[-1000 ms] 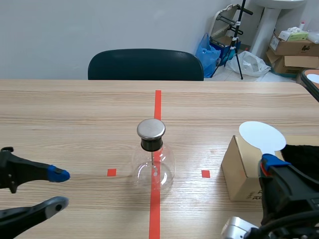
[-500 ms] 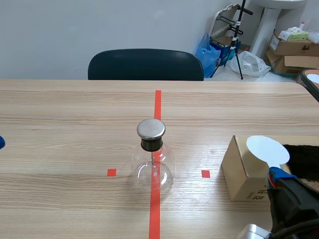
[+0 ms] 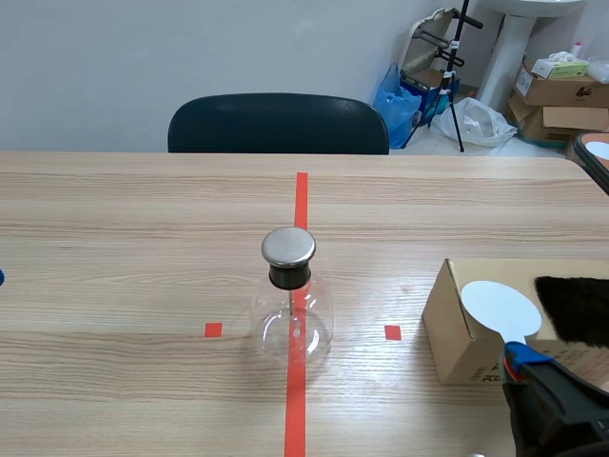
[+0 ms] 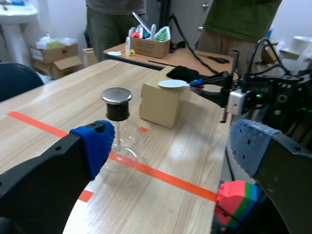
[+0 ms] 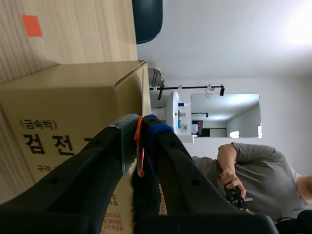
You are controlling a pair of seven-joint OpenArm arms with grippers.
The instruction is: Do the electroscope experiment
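The electroscope, a clear round flask [image 3: 291,324] with a metal cap [image 3: 288,246], stands on the red tape line mid-table. My right gripper [image 3: 519,354] is shut on the thin handle of a white disc paddle [image 3: 500,308], which hangs over the cardboard box [image 3: 455,328]. In the right wrist view an orange handle strip [image 5: 140,146] is pinched between the fingers of the right gripper [image 5: 141,121], close to the box [image 5: 73,112]. My left gripper [image 4: 170,141] is open and holds nothing, with the flask [image 4: 118,122] well ahead of it. Only a blue speck of it shows in the scene view.
A black fur patch [image 3: 574,307] lies on the box top. A dark chair [image 3: 278,124] stands behind the far table edge. A coloured block [image 4: 239,195] sits off the table's edge near the left gripper. People stand beyond the right arm [image 4: 263,95].
The left gripper has drawn back out of the scene view to the left. The right gripper has sunk toward the near edge, carrying the white disc lower over the box.
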